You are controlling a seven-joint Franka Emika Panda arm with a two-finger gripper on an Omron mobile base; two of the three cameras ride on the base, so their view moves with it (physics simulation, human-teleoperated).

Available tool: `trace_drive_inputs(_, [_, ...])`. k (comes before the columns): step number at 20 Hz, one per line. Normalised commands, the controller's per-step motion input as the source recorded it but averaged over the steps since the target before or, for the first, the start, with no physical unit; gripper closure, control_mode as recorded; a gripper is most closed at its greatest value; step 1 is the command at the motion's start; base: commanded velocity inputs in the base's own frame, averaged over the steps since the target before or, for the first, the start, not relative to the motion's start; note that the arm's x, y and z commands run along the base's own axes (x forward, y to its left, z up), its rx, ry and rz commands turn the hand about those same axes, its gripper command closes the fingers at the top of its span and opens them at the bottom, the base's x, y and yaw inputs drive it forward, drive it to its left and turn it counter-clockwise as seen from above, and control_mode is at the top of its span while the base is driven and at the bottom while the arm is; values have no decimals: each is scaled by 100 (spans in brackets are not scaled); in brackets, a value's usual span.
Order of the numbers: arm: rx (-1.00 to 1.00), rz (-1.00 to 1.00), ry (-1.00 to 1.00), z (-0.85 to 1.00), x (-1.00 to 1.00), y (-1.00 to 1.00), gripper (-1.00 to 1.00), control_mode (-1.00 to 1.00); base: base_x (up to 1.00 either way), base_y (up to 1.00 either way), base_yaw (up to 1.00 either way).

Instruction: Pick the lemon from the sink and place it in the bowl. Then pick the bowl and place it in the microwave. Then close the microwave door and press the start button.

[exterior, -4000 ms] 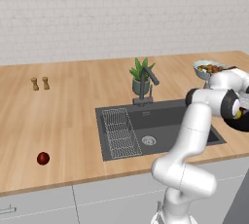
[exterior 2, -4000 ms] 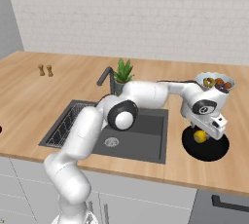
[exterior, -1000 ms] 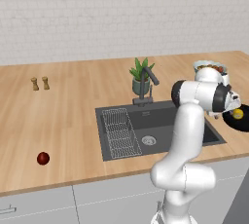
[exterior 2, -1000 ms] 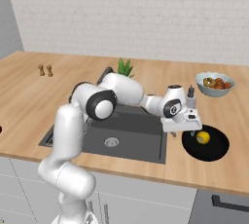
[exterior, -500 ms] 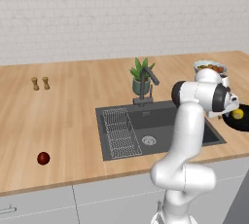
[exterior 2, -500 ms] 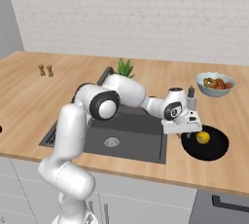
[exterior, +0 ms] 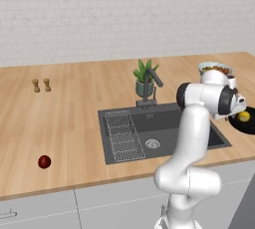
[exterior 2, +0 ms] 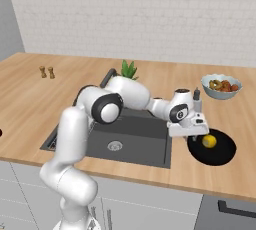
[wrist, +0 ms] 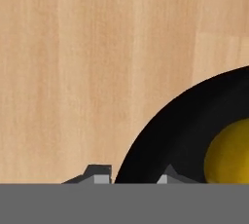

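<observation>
The yellow lemon (exterior 2: 209, 141) lies inside the wide black bowl (exterior 2: 220, 153), which rests on the wooden counter right of the sink (exterior 2: 135, 139). My gripper (exterior 2: 192, 135) hangs low at the bowl's left rim, pointing down. In the hand view its open fingertips (wrist: 99, 173) straddle the bowl (wrist: 175, 135) edge, one over bare wood and one over the black inside, with the lemon (wrist: 228, 155) off to the right. From the left base view the lemon (exterior: 243, 116) and bowl (exterior: 249, 125) peek out beside my hand. The microwave is out of view.
A pale bowl of orange fruits (exterior 2: 221, 86) stands behind the black bowl. A faucet and potted plant (exterior: 145, 79) sit at the sink's (exterior: 164, 123) back edge, with a wire rack (exterior: 122, 133) inside. A dark red ball (exterior: 44, 162) and two shakers (exterior: 41, 85) lie far left.
Four seconds ago the hand hung over the bowl's far side; it has since swung to the bowl's left rim and sunk low. The lemon stayed in the bowl.
</observation>
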Motion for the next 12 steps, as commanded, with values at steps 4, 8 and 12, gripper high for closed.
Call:
trace_drive_inputs(4, [-8, 27, -20, 9, -39, 13, 100, -100, 0, 0, 0])
trace_drive_inputs(8, [-12, 34, -1, 12, -36, 21, 100, -100, 0, 0, 0])
trace_drive_inputs(12, [-18, 36, 0, 16, -48, 31, 100, -100, 0, 0, 0])
